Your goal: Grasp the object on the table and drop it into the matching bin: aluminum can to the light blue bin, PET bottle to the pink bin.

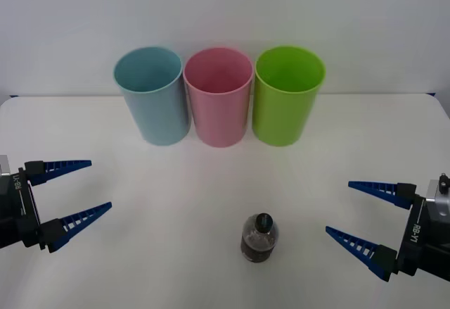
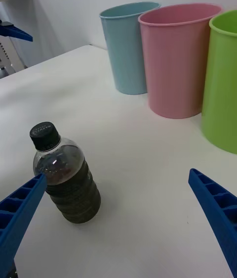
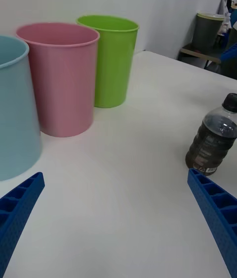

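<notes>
A white desk point(image 1: 105, 267) carries three tall bins in a row near its far edge: light blue bin point(image 1: 152, 96), pink bin point(image 1: 219, 98), lime green bin point(image 1: 288, 96), seemingly touching. The PET bottle point(image 1: 259, 238) stands upright nearer the front.

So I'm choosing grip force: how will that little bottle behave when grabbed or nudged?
The PET bottle stands upright and nearly full of dark liquid, so probably heavy for its size. Its ribbed, clear plastic wall may flex slightly. Round-bodied, it would likely roll if tipped.
</notes>
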Action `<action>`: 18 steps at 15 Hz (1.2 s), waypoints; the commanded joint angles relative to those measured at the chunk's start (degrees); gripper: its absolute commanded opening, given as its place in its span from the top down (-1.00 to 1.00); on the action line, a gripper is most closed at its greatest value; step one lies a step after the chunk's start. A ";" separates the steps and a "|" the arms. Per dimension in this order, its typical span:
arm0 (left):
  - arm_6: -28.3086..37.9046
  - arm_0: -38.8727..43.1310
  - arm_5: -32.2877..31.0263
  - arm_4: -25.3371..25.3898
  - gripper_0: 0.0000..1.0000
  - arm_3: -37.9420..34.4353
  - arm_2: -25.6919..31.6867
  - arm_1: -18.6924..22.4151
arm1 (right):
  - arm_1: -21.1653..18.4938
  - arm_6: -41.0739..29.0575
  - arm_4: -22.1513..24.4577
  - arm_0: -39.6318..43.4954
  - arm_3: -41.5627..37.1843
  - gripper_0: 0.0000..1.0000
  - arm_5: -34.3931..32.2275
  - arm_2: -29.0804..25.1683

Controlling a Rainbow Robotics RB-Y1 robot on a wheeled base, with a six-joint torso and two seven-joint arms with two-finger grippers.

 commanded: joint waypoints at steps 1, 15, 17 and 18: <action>0.00 0.00 0.00 0.00 -1.00 0.00 0.00 0.00 | 0.00 0.00 0.00 0.00 0.00 -1.00 0.00 0.00; 0.00 0.00 0.00 0.00 -1.00 0.00 0.00 0.00 | 1.05 21.62 -10.55 1.49 19.95 -1.00 -7.82 -0.70; 0.00 0.00 0.00 0.00 -1.00 0.00 0.00 0.00 | 1.23 24.35 -11.78 1.58 23.64 -1.00 -8.61 0.97; 0.00 0.00 0.00 0.00 -1.00 0.00 0.00 0.00 | 1.67 27.07 -12.39 1.58 25.93 -1.00 -8.53 2.46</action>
